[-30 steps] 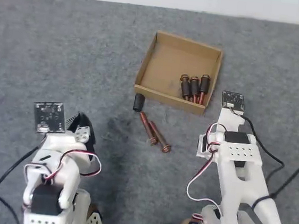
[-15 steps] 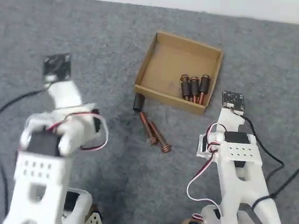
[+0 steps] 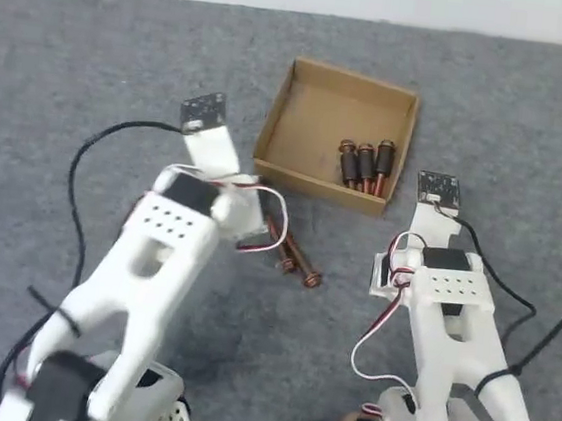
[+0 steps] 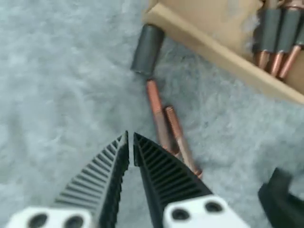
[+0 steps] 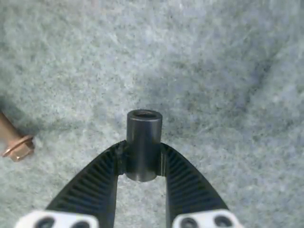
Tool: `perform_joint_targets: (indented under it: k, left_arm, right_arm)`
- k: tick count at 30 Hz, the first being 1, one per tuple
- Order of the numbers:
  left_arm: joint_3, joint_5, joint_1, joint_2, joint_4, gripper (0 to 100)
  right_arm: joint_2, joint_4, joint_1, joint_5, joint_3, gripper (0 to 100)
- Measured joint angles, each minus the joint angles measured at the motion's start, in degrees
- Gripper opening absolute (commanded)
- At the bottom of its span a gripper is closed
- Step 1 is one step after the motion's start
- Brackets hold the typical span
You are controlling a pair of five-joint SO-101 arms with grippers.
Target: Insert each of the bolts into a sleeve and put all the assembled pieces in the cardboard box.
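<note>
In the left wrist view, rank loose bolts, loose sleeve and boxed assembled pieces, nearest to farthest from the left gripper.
1. Loose bolts, right by the left gripper.
2. Loose sleeve, beside the cardboard box's outer wall.
3. Assembled pieces, inside the box.

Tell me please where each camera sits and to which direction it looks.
High view: fixed above the table, looking down at the cardboard box and two bolts; left arm and right arm show.
Left wrist view: on the left arm, looking past the shut left hand at the loose sleeve.
Right wrist view: on the right arm, looking down past the right hand, shut on a sleeve.
Shared: high and left wrist views both show bolts and box.
</note>
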Motion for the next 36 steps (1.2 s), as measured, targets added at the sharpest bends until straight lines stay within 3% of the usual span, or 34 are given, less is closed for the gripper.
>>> perform_joint_targets:
  k: [7,15,29,31,35,36]
  left_arm:
    - [0.0,5.8,3.3,11.3,-9.1,2]
    - [-0.9,6.2,3.3,19.4,-15.2,18]
    - [-8.6,6.4,0.0,30.1,-14.7,18]
    - [-10.3,6.6,-0.4,31.3,-13.5,15]
    - [-11.0,6.5,-0.5,31.7,-12.7,0]
    - [-11.0,6.5,-0.5,31.7,-12.7,2]
  right_arm:
    - [0.0,0.0,0.0,0.8,0.0,0.7]
    - [0.0,0.0,0.0,0.8,0.0,0.7]
    - [0.0,0.0,0.0,0.8,0.0,0.7]
    - [0.0,0.0,0.0,0.8,0.0,0.7]
    - [0.0,0.0,0.0,0.8,0.0,0.7]
    - [0.0,0.0,0.0,0.8,0.0,0.7]
